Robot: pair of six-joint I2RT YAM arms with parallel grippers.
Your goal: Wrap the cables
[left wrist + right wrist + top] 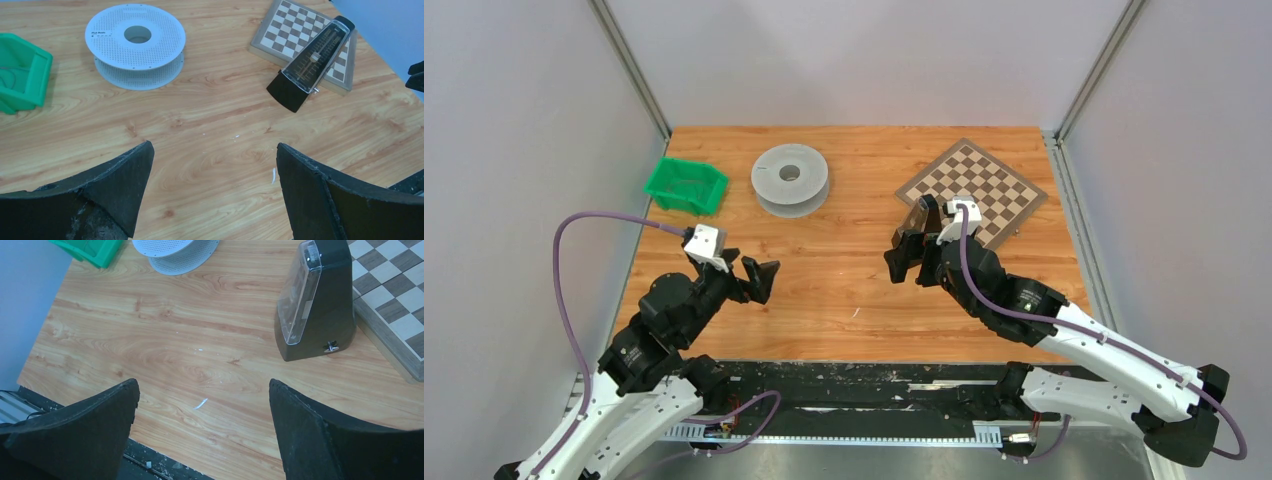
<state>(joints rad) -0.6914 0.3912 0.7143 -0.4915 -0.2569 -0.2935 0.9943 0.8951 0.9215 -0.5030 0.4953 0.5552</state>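
I am holding both arms well above the middle of the wooden tabletop. My left end effector is hovering with its two dark fingers spread wide apart and gripping nothing. My right end effector is doing the same, its two fingers also parted over bare wood. One small white fleck is lying on the wood between and just ahead of the two.

Further out on the right, one black metronome with a clear front cover is standing upright. It is just beside the near edge of one chessboard, though I cannot tell whether the two are touching. The board is lying flat, turned at an angle, near the far right corner.

On the far left, one grey perforated spool is lying on its side with its hub hole facing up. One green bin is sitting just to its left, near the tabletop's left edge.

Of the cable, all I am making out is one faint, thin curved strand inside that bin. It is too fine for me to trace its ends, and it is well apart from both of my end effectors.
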